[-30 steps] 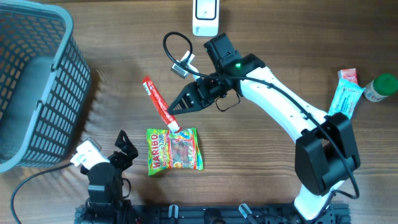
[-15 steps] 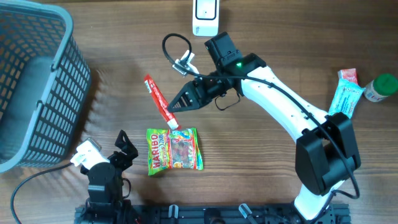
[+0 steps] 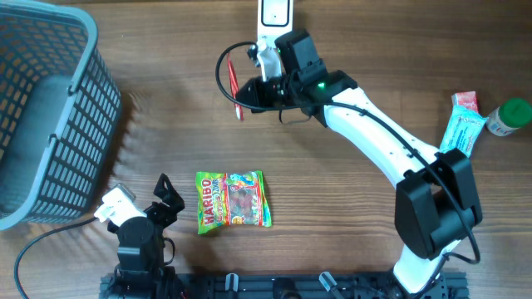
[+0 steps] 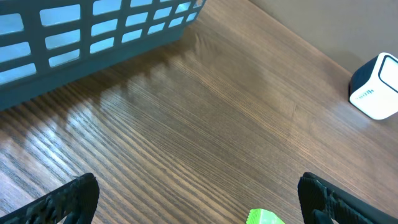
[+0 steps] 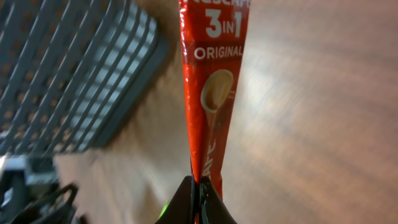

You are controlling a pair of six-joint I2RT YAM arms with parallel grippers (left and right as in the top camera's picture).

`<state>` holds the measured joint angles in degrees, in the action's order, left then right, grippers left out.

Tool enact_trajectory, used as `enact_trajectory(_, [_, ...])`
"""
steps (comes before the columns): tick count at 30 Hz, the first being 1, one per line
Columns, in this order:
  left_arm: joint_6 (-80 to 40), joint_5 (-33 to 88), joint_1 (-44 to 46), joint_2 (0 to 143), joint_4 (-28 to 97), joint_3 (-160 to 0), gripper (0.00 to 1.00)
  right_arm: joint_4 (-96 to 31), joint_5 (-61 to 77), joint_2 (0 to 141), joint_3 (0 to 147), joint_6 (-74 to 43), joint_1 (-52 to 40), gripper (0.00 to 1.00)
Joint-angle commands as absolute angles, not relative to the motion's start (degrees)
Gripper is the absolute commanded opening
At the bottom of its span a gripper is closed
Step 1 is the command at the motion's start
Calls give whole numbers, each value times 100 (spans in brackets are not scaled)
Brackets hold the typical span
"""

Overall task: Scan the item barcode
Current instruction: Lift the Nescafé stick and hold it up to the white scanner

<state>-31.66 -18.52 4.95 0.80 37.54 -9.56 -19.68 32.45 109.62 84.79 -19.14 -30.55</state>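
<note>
A red 3-in-1 coffee stick sachet (image 3: pixel 235 91) (image 5: pixel 211 93) hangs off the table with my right gripper (image 3: pixel 246 97) (image 5: pixel 199 186) shut on its lower end. It is held just below and left of the white scanner (image 3: pixel 275 21) (image 4: pixel 376 93) at the table's far edge. No barcode shows on the sachet's visible face. Near the front left, my left gripper (image 3: pixel 166 195) (image 4: pixel 199 198) stands open over bare wood with nothing between its fingers.
A Haribo gummy bag (image 3: pixel 233 199) (image 4: pixel 266 218) lies flat near the front centre. A grey mesh basket (image 3: pixel 41 108) (image 4: pixel 93 31) fills the left side. A teal packet (image 3: pixel 461 124) and a green-capped bottle (image 3: pixel 509 116) sit at the right edge.
My right gripper has lowered the red sachet and swung it toward the scanner, turning it nearly upright. The left arm has not moved.
</note>
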Motion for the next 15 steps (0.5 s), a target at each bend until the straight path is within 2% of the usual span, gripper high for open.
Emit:
enact_trajectory(1, [-3199, -1846, 475, 27, 3763, -958, 100, -1514, 2679, 11255, 8471, -1957, -2963, 4])
enact_trajectory(8, [-3199, -1846, 475, 27, 3763, -958, 100, -805, 2611, 11957, 8919, -2158, -2578, 4])
enact_trajectory(12, [-3199, -1846, 475, 27, 3763, -958, 100, -867, 2453, 12617, 9802, -2209, -2421, 4])
enact_trajectory(15, [-3199, -1846, 475, 27, 3763, -958, 100, -1184, 1763, 13074, 10689, -2416, -2421, 5])
